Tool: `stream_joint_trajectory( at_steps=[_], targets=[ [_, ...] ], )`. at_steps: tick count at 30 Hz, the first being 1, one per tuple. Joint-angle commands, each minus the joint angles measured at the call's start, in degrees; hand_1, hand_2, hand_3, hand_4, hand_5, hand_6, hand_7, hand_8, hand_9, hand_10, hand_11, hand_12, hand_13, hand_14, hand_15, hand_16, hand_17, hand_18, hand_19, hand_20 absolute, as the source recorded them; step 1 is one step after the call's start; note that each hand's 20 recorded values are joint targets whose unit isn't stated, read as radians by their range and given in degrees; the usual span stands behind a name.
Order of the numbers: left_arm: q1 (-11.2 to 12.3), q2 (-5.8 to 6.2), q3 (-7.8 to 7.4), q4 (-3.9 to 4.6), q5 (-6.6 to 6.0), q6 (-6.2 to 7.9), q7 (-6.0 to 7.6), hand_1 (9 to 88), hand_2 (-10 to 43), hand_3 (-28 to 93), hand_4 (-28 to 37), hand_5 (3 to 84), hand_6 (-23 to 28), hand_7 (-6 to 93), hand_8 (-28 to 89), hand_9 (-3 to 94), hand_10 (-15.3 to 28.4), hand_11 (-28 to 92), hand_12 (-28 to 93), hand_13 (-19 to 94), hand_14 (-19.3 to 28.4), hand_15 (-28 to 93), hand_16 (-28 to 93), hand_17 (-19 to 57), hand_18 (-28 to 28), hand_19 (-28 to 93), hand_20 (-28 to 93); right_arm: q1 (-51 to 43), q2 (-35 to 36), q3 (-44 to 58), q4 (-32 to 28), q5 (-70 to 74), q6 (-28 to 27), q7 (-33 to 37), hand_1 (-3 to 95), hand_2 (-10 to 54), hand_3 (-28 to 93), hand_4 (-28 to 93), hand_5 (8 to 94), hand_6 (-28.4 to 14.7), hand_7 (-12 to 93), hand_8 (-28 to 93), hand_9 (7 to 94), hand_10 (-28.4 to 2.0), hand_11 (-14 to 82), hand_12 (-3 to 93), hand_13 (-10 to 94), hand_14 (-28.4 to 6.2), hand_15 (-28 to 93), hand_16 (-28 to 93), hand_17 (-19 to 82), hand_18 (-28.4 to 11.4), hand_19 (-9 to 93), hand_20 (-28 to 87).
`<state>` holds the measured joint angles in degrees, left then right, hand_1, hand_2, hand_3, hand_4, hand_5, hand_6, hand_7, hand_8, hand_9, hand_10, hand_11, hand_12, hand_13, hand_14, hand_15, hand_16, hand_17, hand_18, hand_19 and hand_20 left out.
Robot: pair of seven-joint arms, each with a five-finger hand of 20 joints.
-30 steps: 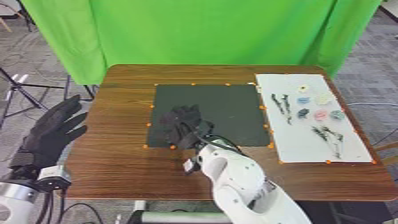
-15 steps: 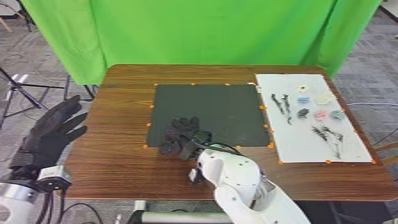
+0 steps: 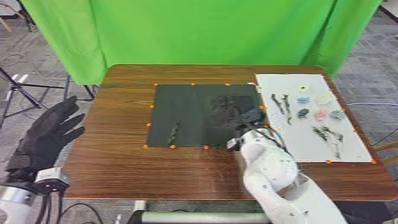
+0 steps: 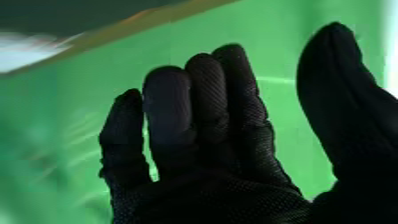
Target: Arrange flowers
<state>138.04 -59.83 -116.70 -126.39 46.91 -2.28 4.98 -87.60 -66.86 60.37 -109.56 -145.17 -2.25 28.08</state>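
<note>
In the head view my right hand (image 3: 233, 116) is over the right part of the black mat (image 3: 191, 102); the right wrist view shows the same hand (image 4: 209, 195) open, its fingers straight and the thumb apart, holding nothing. A dark green stem (image 3: 174, 133) lies on the mat's lower left. On the white sheet (image 3: 293, 145) at the right are thin stems (image 3: 286, 106), a branching sprig (image 3: 331, 137), and several small flower heads, among them a pink one (image 3: 321, 115) and a blue one (image 3: 303, 100). My left hand (image 3: 44, 135) is open beyond the table's left edge.
Small orange markers (image 3: 206, 147) line the edges of the mat and the sheet. The brown table (image 3: 133, 175) surrounds both. A green curtain (image 3: 204, 32) hangs behind the table.
My right hand has moved from the mat's lower left to its right part. The green stem now shows where the hand was. The left hand has hardly moved.
</note>
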Motion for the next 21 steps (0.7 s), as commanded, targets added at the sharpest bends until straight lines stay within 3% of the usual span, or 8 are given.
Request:
stream_joint_trajectory(
  at_steps=[1,5,8,11,14,21],
  targets=[
    [1.17,-0.80,-0.61,-0.58,0.14,0.35,0.67,23.4,-7.6,70,-27.5,18.8,0.3,23.3,-12,16.8,8.1,9,24,12,11.4,17,8,-11.0,18.3,34,10,-4.21,15.20,11.94,0.63,-1.69,-1.34,8.43,46.3,-9.5,57,-28,51.8,-1.8,56,-21,56.3,-12.4,61.7,37.8,55,-10.2,82,28,18,-21.2,78,52],
    [1.68,-1.00,-1.03,-0.71,0.15,0.26,0.77,23.4,-7.6,70,-27.6,18.8,0.3,23.2,-12,16.8,8.1,9,24,12,11.4,17,8,-11.0,18.3,34,10,-9.74,19.85,17.84,-1.42,-1.19,-4.13,11.09,51.1,-9.5,41,-28,53.8,-2.0,55,-20,58.3,-12.6,61.8,39.7,57,-10.3,82,29,20,-21.8,79,53],
    [2.05,-0.83,-1.11,-0.81,0.08,0.43,1.11,23.4,-7.6,70,-27.6,18.8,0.3,23.2,-12,16.8,8.1,9,24,12,11.4,17,8,-11.0,18.2,34,10,-14.28,22.21,21.57,-3.55,-0.74,-5.37,12.86,49.3,-9.5,40,-28,54.1,-2.2,54,-20,58.5,-12.8,61.5,40.2,57,-10.8,82,30,20,-22.1,79,53],
    [1.86,-0.98,-1.26,-0.71,0.08,0.25,0.77,23.5,-7.6,70,-27.6,18.8,0.3,23.1,-12,16.8,8.1,9,24,12,11.4,17,8,-11.0,18.3,34,10,-17.71,22.87,25.71,-6.18,0.89,-11.93,13.87,45.7,-9.5,42,-28,54.3,-2.6,53,-19,58.0,-13.2,61.2,41.1,57,-11.5,82,31,19,-22.3,79,53],
    [2.04,-1.05,-1.40,-0.77,0.13,-0.04,0.83,23.5,-7.5,70,-27.6,18.8,0.3,23.2,-12,16.8,8.1,9,24,12,11.4,17,8,-11.0,18.2,34,10,-20.48,22.67,28.99,-8.55,4.10,-19.81,16.59,31.9,-9.5,55,-28,51.6,-4.6,50,-17,53.3,-15.9,60.2,41.6,52,-13.7,83,30,17,-22.8,78,53],
    [1.87,-0.79,-1.37,-0.56,0.02,-0.19,0.59,23.5,-7.5,70,-27.5,18.9,0.3,23.2,-12,16.9,8.1,9,24,12,11.6,17,7,-10.9,18.2,34,10,-22.98,21.56,31.27,-7.76,7.57,-24.10,19.10,21.1,-9.5,64,-28,45.3,-8.6,44,-16,43.6,-20.2,59.8,43.5,43,-17.9,84,28,12,-23.6,74,53]
  ],
)
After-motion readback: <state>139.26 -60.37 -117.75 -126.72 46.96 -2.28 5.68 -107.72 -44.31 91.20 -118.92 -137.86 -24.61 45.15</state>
